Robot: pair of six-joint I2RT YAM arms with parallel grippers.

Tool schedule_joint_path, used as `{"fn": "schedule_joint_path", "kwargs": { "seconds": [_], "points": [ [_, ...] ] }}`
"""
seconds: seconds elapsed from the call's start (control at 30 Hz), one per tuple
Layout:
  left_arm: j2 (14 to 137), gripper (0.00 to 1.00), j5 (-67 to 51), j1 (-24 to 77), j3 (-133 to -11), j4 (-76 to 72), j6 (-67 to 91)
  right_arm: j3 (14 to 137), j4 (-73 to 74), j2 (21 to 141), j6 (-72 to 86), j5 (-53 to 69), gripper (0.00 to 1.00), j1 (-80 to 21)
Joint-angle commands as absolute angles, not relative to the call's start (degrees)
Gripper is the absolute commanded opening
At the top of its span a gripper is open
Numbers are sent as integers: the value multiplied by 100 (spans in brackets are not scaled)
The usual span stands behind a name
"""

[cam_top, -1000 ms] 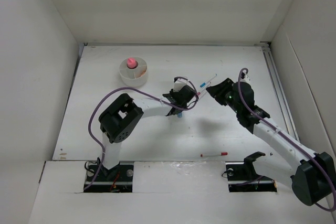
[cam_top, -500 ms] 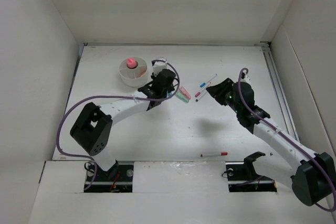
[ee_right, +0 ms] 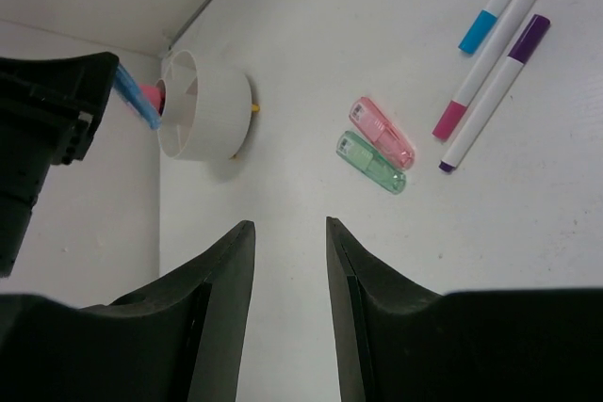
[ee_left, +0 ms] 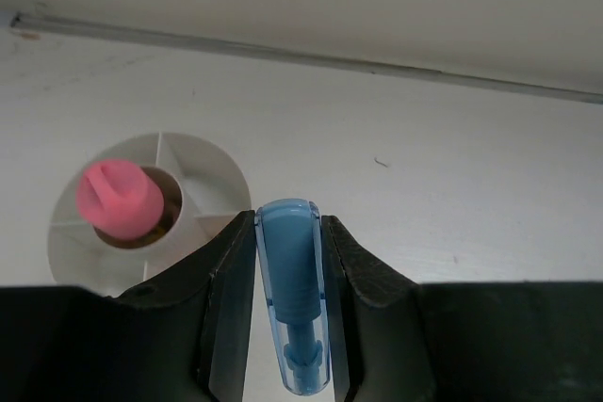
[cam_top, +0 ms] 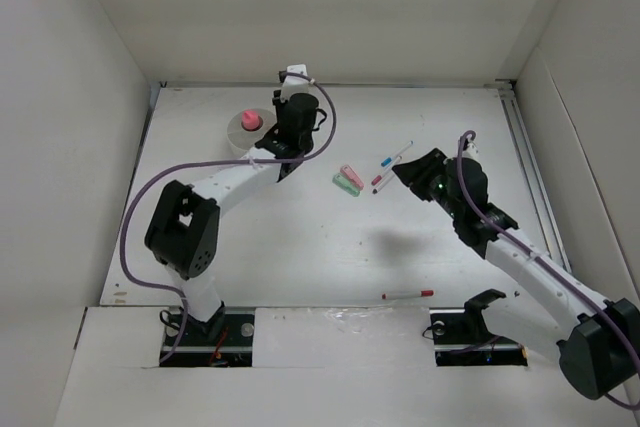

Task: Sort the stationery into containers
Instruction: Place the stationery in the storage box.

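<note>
My left gripper (ee_left: 288, 225) is shut on a small translucent blue piece (ee_left: 289, 275), held upright between the fingers. It hovers just right of the white divided cup (ee_left: 205, 168). A pink cylinder (ee_left: 120, 198) stands in one compartment. From above, the left gripper (cam_top: 282, 142) partly hides the cup (cam_top: 240, 142). My right gripper (ee_right: 290, 228) is open and empty above the table, near a pink block (ee_right: 382, 134) and a green block (ee_right: 370, 162) lying side by side. Three pens lie beyond: blue-capped (ee_right: 499, 2), pink-capped (ee_right: 485, 58), purple-capped (ee_right: 490, 91).
A red-capped pen (cam_top: 408, 294) lies near the front edge between the arm bases. White walls close in the table on the back and both sides. A metal rail (ee_left: 311, 58) runs along the back edge behind the cup.
My left arm has swung from the table's middle to the back left beside the cup, carrying the blue piece. The pink and green blocks now show. The right arm has not moved.
</note>
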State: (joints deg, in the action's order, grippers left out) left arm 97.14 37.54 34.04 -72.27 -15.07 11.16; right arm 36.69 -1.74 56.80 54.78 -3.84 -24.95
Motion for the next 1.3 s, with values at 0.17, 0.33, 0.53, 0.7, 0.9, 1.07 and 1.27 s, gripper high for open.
{"fn": "schedule_joint_path", "kwargs": {
  "seconds": [0.17,0.33,0.53,0.7,0.9,1.07,1.27],
  "points": [
    [10766,0,4562,3094,-8104,-1785,-545,3858,-378,5432,5379,-448,42,-2549],
    [10767,0,4228,2716,-8235,-1784,-598,3858,-378,5484,5379,-439,42,-2549],
    [11056,0,4297,2716,-8235,-2083,-1221,3858,-378,5537,5379,-456,42,-2549],
    [11285,0,4403,2716,-8358,-2285,-1625,3858,-378,5590,5379,-404,42,-2549],
    [11531,0,4351,2716,-8289,-2505,-1819,3858,-378,5643,5379,-475,42,-2549],
    [11646,0,4351,2716,-8288,-2637,-1924,3858,-378,5643,5379,-527,42,-2549],
    [11698,7,4403,2716,-8174,-2698,-1978,3858,-378,5643,5379,-536,42,-2549]
  ]
}}
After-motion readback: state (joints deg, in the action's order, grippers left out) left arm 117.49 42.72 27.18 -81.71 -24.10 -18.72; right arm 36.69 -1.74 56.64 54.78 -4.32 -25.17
